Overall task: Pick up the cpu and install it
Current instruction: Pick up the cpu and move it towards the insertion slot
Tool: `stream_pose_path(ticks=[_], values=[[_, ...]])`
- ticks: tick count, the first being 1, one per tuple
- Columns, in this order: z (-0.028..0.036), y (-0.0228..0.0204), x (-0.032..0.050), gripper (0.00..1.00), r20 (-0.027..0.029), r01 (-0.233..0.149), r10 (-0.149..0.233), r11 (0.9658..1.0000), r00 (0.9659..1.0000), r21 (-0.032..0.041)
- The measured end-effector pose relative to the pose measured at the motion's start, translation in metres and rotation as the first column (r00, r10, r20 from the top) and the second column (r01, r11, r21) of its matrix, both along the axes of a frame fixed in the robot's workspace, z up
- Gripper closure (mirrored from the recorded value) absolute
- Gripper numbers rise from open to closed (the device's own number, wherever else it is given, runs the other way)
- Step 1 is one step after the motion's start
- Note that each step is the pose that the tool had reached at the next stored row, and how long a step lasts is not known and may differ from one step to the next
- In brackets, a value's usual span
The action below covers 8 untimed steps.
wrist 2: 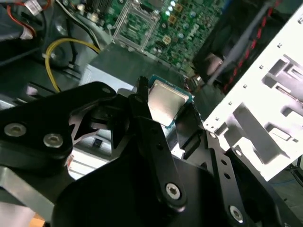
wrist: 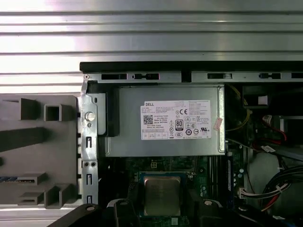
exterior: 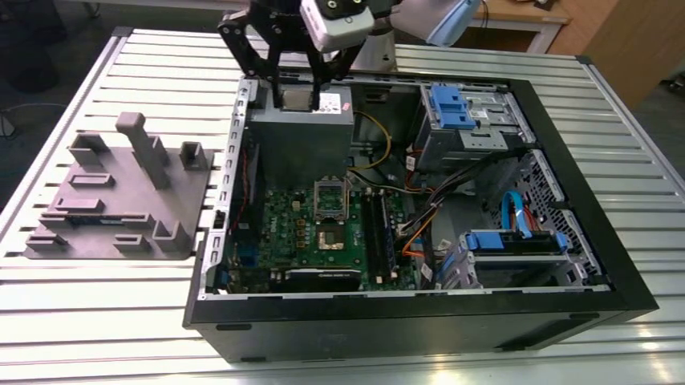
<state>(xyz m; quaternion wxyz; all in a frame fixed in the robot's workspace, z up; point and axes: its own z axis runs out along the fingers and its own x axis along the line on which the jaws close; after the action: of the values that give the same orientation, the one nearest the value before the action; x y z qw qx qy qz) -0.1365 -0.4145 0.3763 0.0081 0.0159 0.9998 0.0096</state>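
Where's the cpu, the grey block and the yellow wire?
cpu [wrist 2: 165,101]: second wrist view, middle of its silver top.
grey block [exterior: 115,199]: exterior view, its flat base.
yellow wire [wrist 2: 71,40]: second wrist view, top of its bend.

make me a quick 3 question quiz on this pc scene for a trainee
1. True or false: the cpu already sits on the green motherboard.
2. What is the gripper shut on? A) the cpu B) a yellow cable C) a blue drive bracket
3. Fill in: in the exterior view, the grey fixture block lies on the table to the view's ____ of the computer case.

Key: 1 false, the gripper holds it clear of the board; 2 A; 3 left.
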Motion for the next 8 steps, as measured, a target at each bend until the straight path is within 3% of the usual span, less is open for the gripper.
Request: stream_pose_path(ticks=[5,8], values=[[-0.0022,-0.0043,0.0122,0.53,-0.0001,0.0,0.0,1.0,1.0,-0.0001],[-0.0057,-0.012,0.0137,0.53,0.0001,0.0,0.0,1.0,1.0,0.0001]])
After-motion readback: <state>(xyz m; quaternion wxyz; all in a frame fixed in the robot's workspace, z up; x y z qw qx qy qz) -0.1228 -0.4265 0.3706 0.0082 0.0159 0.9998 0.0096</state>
